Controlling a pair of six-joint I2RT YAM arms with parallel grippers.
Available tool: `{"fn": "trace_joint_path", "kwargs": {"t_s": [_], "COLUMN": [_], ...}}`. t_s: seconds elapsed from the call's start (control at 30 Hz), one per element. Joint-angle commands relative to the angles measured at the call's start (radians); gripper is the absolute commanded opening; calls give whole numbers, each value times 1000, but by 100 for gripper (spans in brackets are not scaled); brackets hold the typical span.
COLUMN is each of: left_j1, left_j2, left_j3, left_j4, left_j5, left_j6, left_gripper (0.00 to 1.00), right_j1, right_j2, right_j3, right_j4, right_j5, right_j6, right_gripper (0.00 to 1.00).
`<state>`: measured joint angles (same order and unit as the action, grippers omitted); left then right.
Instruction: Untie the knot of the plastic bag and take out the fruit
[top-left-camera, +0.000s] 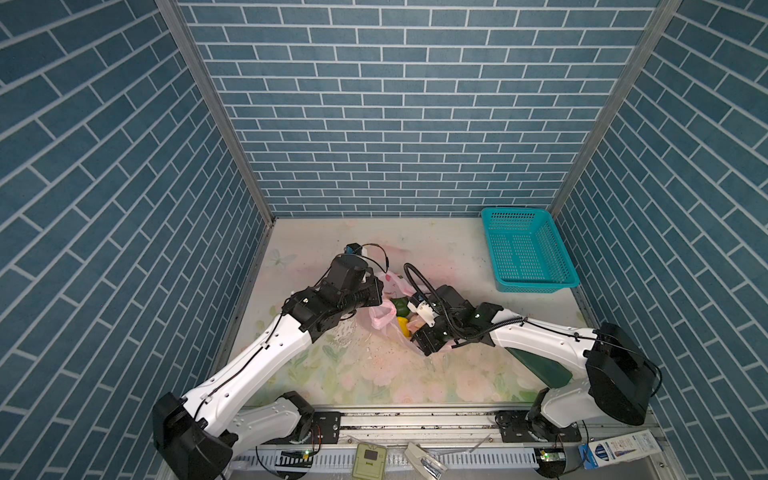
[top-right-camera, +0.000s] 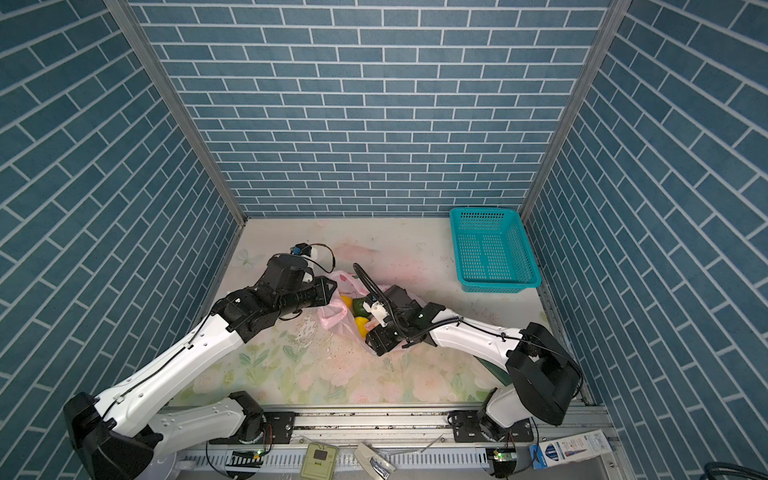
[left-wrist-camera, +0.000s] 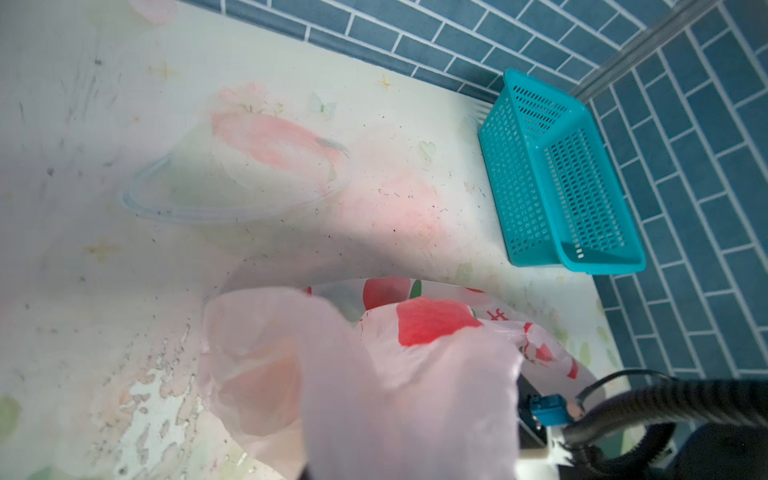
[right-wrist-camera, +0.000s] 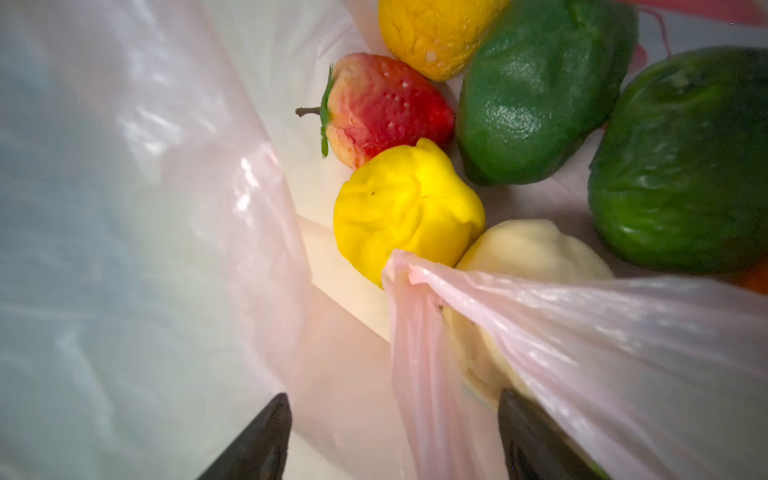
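The pink plastic bag (top-left-camera: 382, 318) lies mid-table between both arms, its mouth gaping; no knot shows. Inside lies the fruit: a strawberry (right-wrist-camera: 382, 108), a yellow piece (right-wrist-camera: 407, 208), an orange-yellow one (right-wrist-camera: 436, 33), two dark green ones (right-wrist-camera: 536, 95) and a cream-white one (right-wrist-camera: 536, 253). My right gripper (right-wrist-camera: 395, 392) reaches into the mouth from the right, open, with a fold of bag film hanging between its fingers. My left gripper (top-left-camera: 376, 291) sits at the bag's left rim. In the left wrist view the pink film (left-wrist-camera: 395, 374) covers its jaws.
A teal perforated basket (top-left-camera: 525, 249) stands at the back right corner against the brick wall. A dark green object (top-left-camera: 540, 365) lies under the right arm. Small boxes and tools (top-left-camera: 370, 459) rest on the front rail. Blue brick walls enclose three sides.
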<state>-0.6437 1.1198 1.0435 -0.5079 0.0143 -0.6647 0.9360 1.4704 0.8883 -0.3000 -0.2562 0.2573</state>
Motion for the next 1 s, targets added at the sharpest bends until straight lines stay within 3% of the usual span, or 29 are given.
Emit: {"fn": "trace_joint_path", "kwargs": {"t_s": [0.0, 0.13, 0.3, 0.4, 0.5, 0.67, 0.77, 0.97], "left_j1": [-5, -17, -36, -39, -39, -39, -39, -41], "left_j2": [-21, -22, -1, 6, 28, 87, 100, 75], "left_j3": [-34, -51, -36, -72, -97, -56, -18, 27], "left_j4": [30, 3, -110, -78, -12, -23, -61, -114], "left_j5": [33, 26, -56, -76, -86, -120, -111, -62], "left_j6": [-13, -22, -36, -71, -98, -77, -53, -5], "left_gripper": [55, 67, 69, 68, 55, 8, 0, 0], "right_j1": [1, 2, 0, -2, -2, -3, -15, -70], "right_j2": [-10, -5, -10, -16, -21, -30, -25, 54], "right_j3": [12, 20, 23, 21, 21, 27, 60, 171], "right_j4": [-19, -4, 1, 13, 23, 29, 18, 61], "right_j5": [15, 18, 28, 32, 28, 20, 23, 9], "right_j6": [-32, -24, -20, -9, -2, 3, 3, 63], "right_gripper": [78, 79, 80, 80, 80, 81, 84, 86]}}
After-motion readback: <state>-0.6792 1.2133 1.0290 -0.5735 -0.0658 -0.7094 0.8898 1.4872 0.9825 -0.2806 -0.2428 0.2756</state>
